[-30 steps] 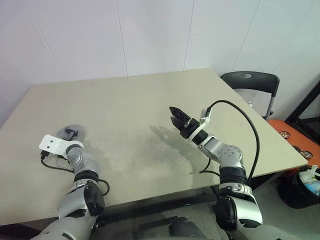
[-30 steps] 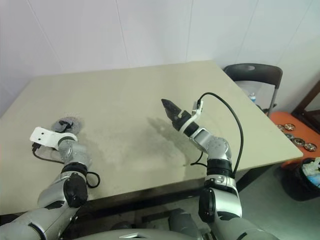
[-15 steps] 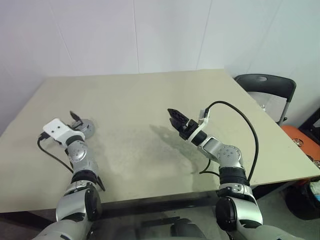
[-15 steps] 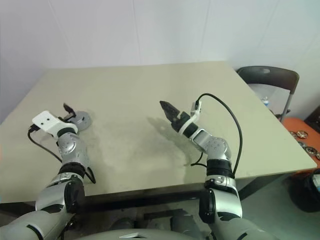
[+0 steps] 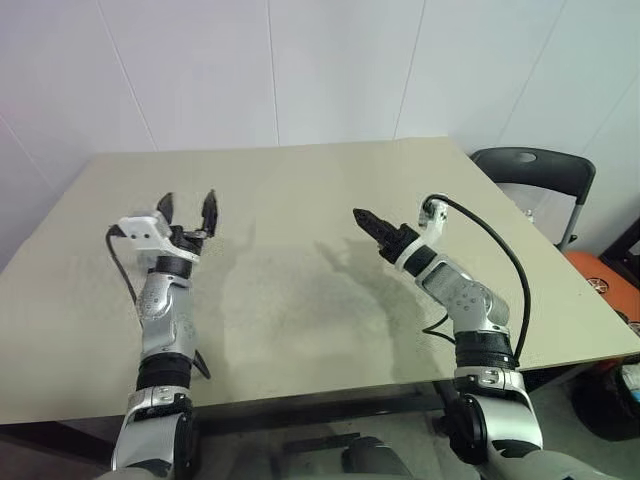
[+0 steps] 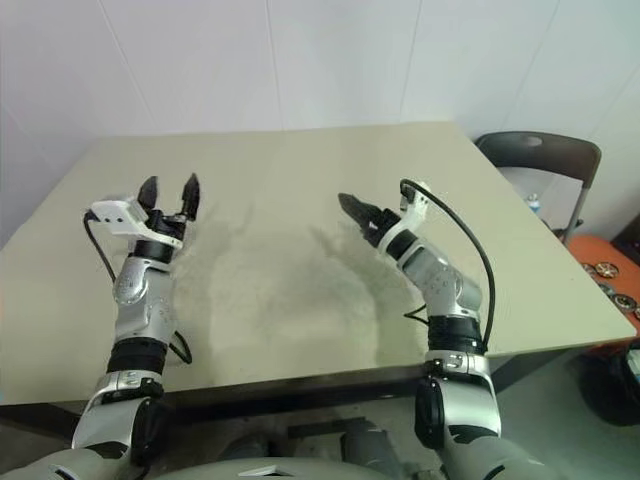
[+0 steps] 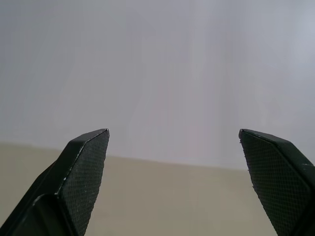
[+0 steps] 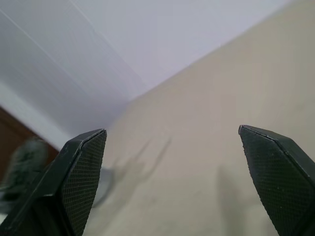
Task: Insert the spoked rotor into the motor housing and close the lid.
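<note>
The table (image 5: 300,190) has a matt beige top that looks like laminate, with a faintly speckled, scuffed grey patch near its middle. The wall (image 5: 330,70) behind it is smooth, pale panelling with thin seams and a soft sheen. The left gripper (image 5: 188,210) and the right gripper (image 5: 366,219) have black fingers (image 7: 83,172) of matt plastic or rubber, their inner pads finely cross-hatched. The folding chair (image 5: 530,165) has a dark, slightly glossy plastic backrest on a grey metal-looking frame.
</note>
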`<action>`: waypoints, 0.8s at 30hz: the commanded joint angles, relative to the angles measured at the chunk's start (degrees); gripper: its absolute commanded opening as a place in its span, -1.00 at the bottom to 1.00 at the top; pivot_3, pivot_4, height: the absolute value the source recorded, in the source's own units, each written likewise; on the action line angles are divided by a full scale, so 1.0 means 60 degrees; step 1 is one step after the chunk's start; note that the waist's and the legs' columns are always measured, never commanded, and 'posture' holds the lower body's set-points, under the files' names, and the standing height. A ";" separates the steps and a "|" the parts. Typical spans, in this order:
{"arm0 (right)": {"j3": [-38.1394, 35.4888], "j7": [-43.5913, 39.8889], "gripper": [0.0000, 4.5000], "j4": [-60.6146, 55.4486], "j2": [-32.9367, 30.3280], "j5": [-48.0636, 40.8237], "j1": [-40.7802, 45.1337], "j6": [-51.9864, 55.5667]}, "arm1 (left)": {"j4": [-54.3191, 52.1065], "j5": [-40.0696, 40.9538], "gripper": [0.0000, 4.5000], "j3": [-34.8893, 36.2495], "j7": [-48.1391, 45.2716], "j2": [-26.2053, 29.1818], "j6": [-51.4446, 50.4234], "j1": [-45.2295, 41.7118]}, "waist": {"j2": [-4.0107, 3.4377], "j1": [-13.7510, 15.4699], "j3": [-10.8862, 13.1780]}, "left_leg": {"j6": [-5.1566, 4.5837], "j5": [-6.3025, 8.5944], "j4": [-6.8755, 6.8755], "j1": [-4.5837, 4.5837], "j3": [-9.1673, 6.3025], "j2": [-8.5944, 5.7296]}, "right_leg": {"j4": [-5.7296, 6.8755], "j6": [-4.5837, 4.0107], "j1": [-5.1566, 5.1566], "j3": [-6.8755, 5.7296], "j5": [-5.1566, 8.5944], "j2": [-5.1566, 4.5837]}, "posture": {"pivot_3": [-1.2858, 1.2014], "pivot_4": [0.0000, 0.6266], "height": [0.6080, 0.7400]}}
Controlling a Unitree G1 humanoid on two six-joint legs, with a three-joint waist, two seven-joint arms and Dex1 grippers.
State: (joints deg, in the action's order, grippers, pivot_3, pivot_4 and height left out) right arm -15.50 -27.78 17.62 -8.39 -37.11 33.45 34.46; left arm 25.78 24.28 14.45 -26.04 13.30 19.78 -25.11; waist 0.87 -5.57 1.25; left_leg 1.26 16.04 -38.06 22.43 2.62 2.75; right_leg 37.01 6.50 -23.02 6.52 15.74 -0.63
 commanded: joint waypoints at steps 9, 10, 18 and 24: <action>0.0996 -0.0145 1.00 -0.0899 -0.0767 0.1579 0.0129 -0.1344 | -0.1333 -0.0134 0.99 -0.0393 -0.0937 0.0440 -0.1014 0.0487 | -0.0001 0.0004 0.0001 | -0.0001 -0.0001 -0.0003 -0.0003 -0.0001 0.0001 | 0.0000 -0.0001 0.0002 0.0002 0.0001 0.0000 | 0.03 -1.00 1.00; 0.1125 -0.0189 1.00 -0.0890 -0.0836 0.1753 0.0138 -0.1472 | -0.1406 -0.0154 0.99 -0.0440 -0.1010 0.0460 -0.1058 0.0534 | -0.0002 0.0004 0.0001 | -0.0001 -0.0001 -0.0003 -0.0003 -0.0001 0.0001 | -0.0001 -0.0001 0.0003 0.0002 0.0001 -0.0001 | 0.03 -1.00 1.00; 0.1765 -0.0384 1.00 -0.0359 -0.1069 0.2802 0.0366 -0.2324 | -0.2158 -0.0292 0.99 -0.0585 -0.1369 0.0632 -0.1465 0.1278 | -0.0002 0.0003 0.0002 | -0.0001 -0.0001 -0.0003 -0.0004 0.0000 0.0001 | -0.0001 -0.0002 0.0002 0.0004 0.0001 -0.0001 | 0.03 -1.00 1.00; 0.2036 -0.0357 1.00 0.0462 -0.1008 0.3441 0.0813 -0.3023 | -0.2590 -0.0085 0.99 -0.0769 -0.1823 0.0743 -0.2110 0.1833 | -0.0002 -0.0001 0.0003 | -0.0001 -0.0001 -0.0006 -0.0009 0.0001 0.0001 | 0.0000 -0.0004 0.0007 0.0005 0.0001 -0.0002 | 0.03 -1.00 1.00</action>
State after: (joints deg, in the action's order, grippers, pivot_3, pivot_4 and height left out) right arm -3.35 -29.85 20.42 -14.46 -17.46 36.15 18.69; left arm 12.89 23.12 10.25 -35.88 17.07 7.86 -14.05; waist 0.85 -5.58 1.26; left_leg 1.25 16.04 -38.09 22.38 2.63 2.76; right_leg 37.02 6.48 -22.98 6.55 15.75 -0.64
